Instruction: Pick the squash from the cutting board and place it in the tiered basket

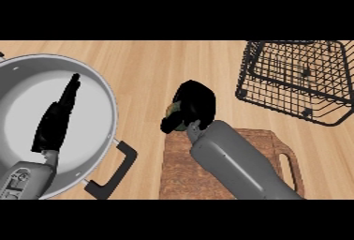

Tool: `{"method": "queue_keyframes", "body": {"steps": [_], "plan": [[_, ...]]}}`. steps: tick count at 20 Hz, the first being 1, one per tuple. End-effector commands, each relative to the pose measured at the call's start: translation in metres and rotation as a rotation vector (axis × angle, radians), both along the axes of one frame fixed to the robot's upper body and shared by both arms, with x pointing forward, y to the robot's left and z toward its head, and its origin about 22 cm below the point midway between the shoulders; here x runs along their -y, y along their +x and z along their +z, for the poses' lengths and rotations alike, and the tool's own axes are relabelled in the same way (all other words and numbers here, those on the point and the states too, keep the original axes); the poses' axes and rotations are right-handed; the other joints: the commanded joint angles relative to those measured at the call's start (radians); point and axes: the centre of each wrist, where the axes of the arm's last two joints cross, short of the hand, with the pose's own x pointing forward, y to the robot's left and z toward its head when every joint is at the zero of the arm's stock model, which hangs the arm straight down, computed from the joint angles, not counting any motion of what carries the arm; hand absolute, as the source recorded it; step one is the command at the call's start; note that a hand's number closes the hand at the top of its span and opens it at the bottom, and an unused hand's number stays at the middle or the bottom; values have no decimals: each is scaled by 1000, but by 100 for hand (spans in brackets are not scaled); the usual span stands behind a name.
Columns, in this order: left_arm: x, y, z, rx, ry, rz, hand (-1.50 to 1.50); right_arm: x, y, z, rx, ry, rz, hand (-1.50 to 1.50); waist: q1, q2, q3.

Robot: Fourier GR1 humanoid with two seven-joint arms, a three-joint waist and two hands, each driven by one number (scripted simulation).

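Left robot hand [59, 115], fingers straight, rests over the pan [21, 89] at 9 o'clock. Centre: right robot hand [192, 105] curled round the squash [174, 112], just past the cutting board's [180, 173] far edge, over the bench [152, 61]. Step: carry under way, I judge. Next: travel toward 2 o'clock to the tiered basket [252, 70], then release.

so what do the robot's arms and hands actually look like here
Both forearms are smooth grey rounded casings, each ending in a black hand. The right forearm is a plain tapering cylinder, narrow at the wrist where it meets the right hand. The left forearm shows recessed panel detailing near the left hand. No cables or sleeves show.
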Motion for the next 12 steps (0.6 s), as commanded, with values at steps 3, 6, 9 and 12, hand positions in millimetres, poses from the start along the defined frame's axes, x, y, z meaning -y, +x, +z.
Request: {"method": "queue_keyframes", "body": {"steps": [3, 6, 9, 12], "plan": [[0, 1, -4, -2, 9, 6, 0, -33, 14, 61, 333, 79, -122, 150, -14, -10, -1], [5, -1, -6, -5, -4, 29, 0, -42, 18, 84, 468, 43, -142, 150, -33, -16, 0], [-13, -10, -9, -16, -2, 50, 0, -46, 24, 122, 552, 34, -164, 150, -48, -18, 0], [-16, -10, -11, -21, -8, 59, 0, -53, 20, 150, 592, -15, -221, 150, -70, -23, 0]]}}
